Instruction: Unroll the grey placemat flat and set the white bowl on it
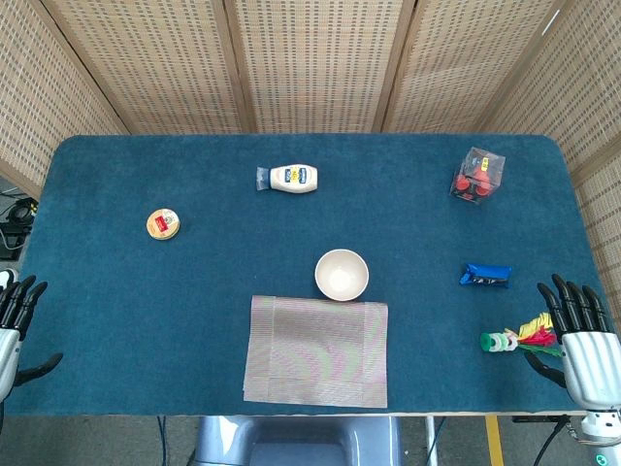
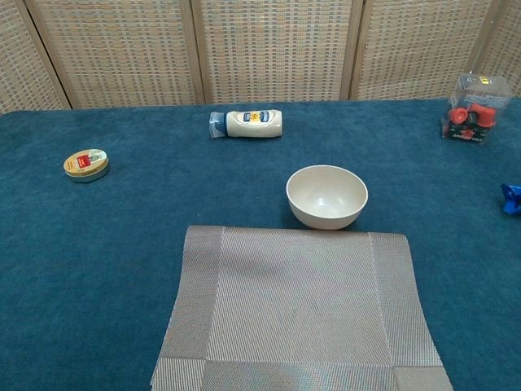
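The grey placemat (image 1: 317, 350) (image 2: 297, 309) lies unrolled and flat at the table's front middle. The white bowl (image 1: 342, 274) (image 2: 326, 195) stands upright on the blue cloth just beyond the mat's far edge, right of its middle, touching or nearly touching that edge. My left hand (image 1: 14, 322) hangs at the front left table edge, fingers spread and holding nothing. My right hand (image 1: 580, 340) sits at the front right corner, fingers apart and empty. Neither hand appears in the chest view.
A white squeeze bottle (image 1: 288, 179) lies on its side at the back. A round tin (image 1: 163, 224) sits left. A clear box of red items (image 1: 477, 175) stands back right. A blue packet (image 1: 485, 276) and a colourful toy (image 1: 521, 338) lie near my right hand.
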